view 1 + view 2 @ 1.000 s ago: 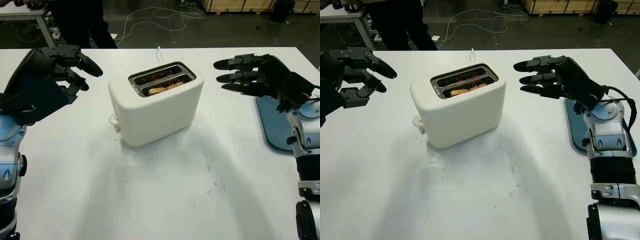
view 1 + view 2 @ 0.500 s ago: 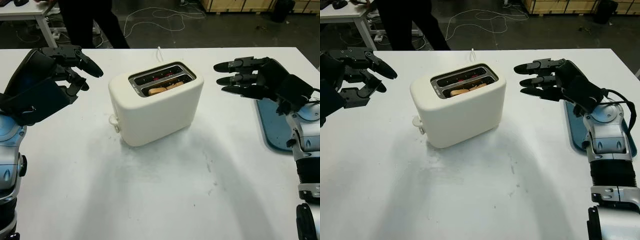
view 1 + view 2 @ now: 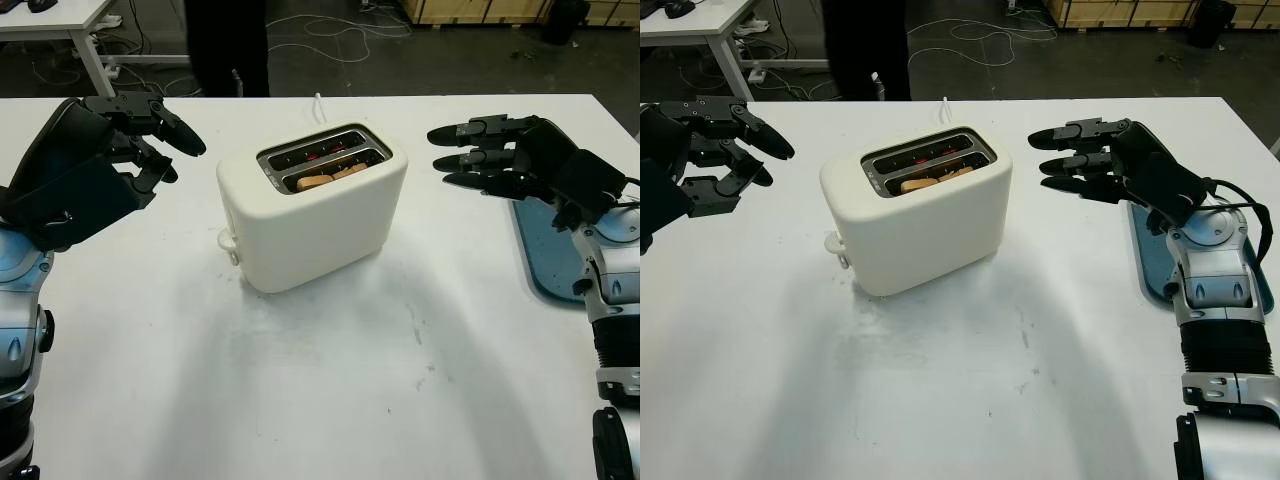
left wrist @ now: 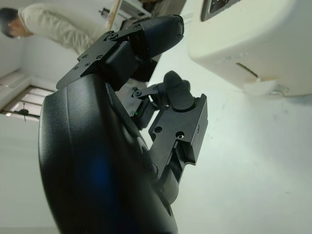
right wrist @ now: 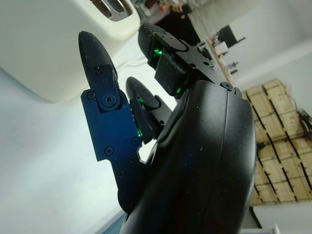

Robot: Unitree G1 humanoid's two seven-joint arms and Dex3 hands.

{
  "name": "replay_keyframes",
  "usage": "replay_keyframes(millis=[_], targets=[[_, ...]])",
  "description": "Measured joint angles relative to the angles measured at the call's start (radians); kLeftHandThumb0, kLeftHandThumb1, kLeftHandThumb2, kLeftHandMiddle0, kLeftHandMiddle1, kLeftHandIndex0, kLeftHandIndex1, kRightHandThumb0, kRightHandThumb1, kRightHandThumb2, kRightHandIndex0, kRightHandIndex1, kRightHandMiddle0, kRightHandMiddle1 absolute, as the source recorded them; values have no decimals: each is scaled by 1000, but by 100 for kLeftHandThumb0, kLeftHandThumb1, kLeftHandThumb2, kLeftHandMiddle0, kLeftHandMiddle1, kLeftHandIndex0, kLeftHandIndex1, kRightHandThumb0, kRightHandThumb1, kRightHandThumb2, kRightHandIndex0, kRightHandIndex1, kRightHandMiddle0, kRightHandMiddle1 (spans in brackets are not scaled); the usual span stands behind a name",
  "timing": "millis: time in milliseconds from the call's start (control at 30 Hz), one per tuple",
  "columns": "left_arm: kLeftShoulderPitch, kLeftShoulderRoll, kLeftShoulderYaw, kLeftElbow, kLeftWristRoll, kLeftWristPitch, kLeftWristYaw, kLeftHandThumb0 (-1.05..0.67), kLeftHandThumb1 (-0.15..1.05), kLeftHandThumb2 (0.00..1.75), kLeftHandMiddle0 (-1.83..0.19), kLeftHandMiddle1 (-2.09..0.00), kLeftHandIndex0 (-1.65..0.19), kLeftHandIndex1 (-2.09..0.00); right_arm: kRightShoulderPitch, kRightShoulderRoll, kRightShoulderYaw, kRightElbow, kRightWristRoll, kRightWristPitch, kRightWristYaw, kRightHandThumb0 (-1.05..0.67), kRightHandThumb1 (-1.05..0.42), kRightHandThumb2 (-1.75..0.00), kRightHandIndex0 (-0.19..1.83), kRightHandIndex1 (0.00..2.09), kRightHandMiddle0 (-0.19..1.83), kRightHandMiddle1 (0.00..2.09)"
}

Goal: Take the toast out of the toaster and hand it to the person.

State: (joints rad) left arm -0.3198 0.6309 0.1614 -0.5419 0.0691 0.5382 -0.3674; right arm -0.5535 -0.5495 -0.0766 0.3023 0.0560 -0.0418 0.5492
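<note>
A cream two-slot toaster (image 3: 312, 205) stands in the middle of the white table (image 3: 320, 400). Brown toast (image 3: 331, 177) sits low in its nearer slot; the far slot glows red inside. My left hand (image 3: 150, 135) hovers to the left of the toaster, open, apart from it. My right hand (image 3: 478, 157) hovers to the right of the toaster at about its top height, open, holding nothing. A person in dark trousers (image 3: 227, 45) stands beyond the table's far edge.
A blue tray (image 3: 550, 250) lies on the table at the right, under my right forearm. The toaster's lever knob (image 3: 226, 241) sticks out on its left end. A white cord (image 3: 319, 103) leads off behind the toaster. Cables lie on the dark floor beyond.
The person behind the table has walked to the right. My right hand, the left hand and the toaster have stayed put.
</note>
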Motion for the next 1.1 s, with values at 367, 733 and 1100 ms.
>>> replay_keyframes(millis=[367,733,1100], targets=[[-2,-14,-13,2,1,-3,15,35,72,70,-69,-126,-66,-103,-8,-4,0,19,-1,-4,3,-56,-82,0,88,1,81,1],[-4,-19,-22,5,10,-1,20,34,72,65,-67,-128,-64,-105,-21,2,0,44,1,-12,3,-57,-82,0,88,0,81,0],[-5,-19,-26,11,18,-1,20,36,73,63,-68,-128,-64,-106,-22,2,2,44,0,-12,3,-57,-82,0,88,0,81,0]])
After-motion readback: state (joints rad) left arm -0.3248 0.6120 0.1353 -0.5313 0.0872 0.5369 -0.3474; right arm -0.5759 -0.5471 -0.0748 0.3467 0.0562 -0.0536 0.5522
